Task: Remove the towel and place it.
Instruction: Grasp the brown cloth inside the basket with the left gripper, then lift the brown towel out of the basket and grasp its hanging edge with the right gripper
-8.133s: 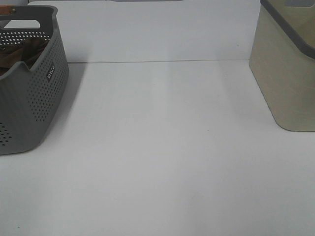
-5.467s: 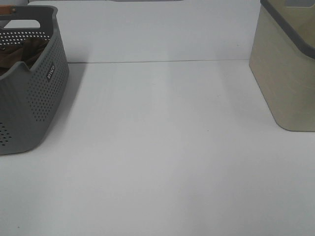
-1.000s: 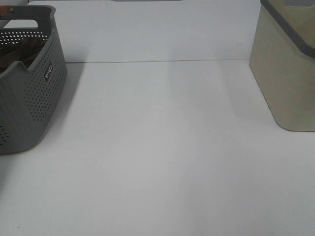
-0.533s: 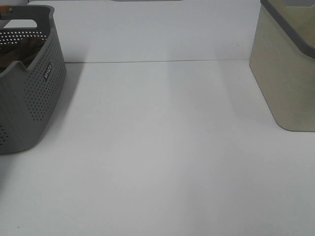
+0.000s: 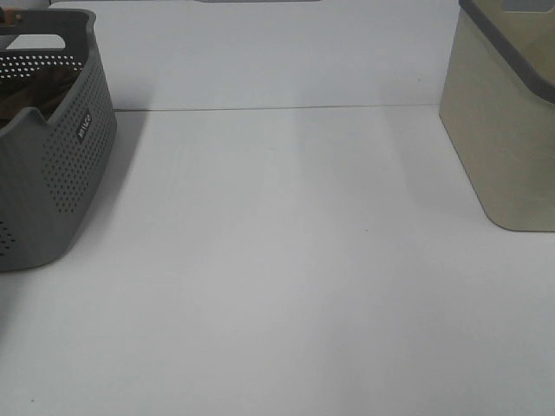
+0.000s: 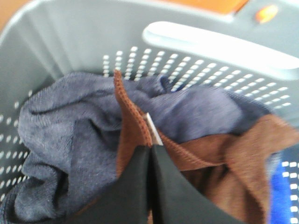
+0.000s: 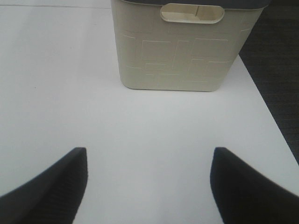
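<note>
**Operator:** Where is the towel?

**Technician:** You find the towel [image 6: 219, 158] inside the grey perforated basket [image 6: 70, 37]. It lies crumpled on top of a dark grey cloth [image 6: 70, 135]. 1 stitched hem stands up in a ridge, with the small white label [image 6: 153, 129] right beside it. A bright blue item [image 6: 285, 196] shows at the basket wall; you cannot tell what it is. In the high view, the basket stands at the left edge of the white table [image 5: 286, 260], and only a brown strip of the towel shows over its rim.

**Operator:** What is the left gripper doing?

**Technician:** You see the left gripper [image 6: 151, 149] with its 2 fingers pressed together, pinching the towel's raised hem just below the label.

**Operator:** And the right gripper?

**Technician:** You see the right gripper [image 7: 149, 161] spread wide, holding nothing. Its 2 fingers [image 7: 60, 177] hang above bare table, well apart from each other. They face the beige bin [image 7: 177, 56], which stands upright on the table's right side with a handle slot near its dark rim.

**Operator:** Are the arms visible in the high view?

**Technician:** No. You see neither gripper there.
</note>
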`<state>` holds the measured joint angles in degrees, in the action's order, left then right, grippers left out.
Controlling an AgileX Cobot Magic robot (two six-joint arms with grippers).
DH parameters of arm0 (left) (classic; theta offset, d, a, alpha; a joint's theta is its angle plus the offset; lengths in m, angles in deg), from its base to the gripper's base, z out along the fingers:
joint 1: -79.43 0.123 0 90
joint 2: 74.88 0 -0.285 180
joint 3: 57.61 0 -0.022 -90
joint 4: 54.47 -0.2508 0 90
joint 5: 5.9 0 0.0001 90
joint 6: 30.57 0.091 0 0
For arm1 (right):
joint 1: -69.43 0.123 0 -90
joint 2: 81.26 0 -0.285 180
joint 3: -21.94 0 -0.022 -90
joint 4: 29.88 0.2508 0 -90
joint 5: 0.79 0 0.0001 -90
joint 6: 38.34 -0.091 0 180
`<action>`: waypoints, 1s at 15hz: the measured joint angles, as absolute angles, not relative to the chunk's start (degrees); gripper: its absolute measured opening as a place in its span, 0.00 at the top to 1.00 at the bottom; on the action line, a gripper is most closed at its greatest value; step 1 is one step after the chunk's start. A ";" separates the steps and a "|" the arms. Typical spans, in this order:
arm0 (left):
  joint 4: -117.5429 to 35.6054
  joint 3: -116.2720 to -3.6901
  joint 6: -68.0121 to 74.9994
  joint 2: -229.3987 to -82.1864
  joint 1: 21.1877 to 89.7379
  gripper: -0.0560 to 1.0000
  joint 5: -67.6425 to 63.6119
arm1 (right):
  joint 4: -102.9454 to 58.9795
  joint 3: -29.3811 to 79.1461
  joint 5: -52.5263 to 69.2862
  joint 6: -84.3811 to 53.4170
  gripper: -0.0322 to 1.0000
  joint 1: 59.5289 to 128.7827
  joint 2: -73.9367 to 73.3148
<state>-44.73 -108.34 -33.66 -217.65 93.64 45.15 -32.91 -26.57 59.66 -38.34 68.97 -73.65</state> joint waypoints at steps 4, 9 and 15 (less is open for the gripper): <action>-44.10 -111.37 -32.17 -213.70 92.03 0.95 45.61 | -32.91 -26.57 59.66 -38.34 0.29 68.97 -73.65; -42.15 -113.78 -28.62 -203.90 84.87 0.95 46.01 | -32.91 -26.57 59.66 -38.34 0.29 68.97 -73.65; -34.59 -113.78 -21.97 -190.95 74.04 0.95 46.07 | -32.91 -26.57 59.66 -38.34 0.29 68.97 -73.65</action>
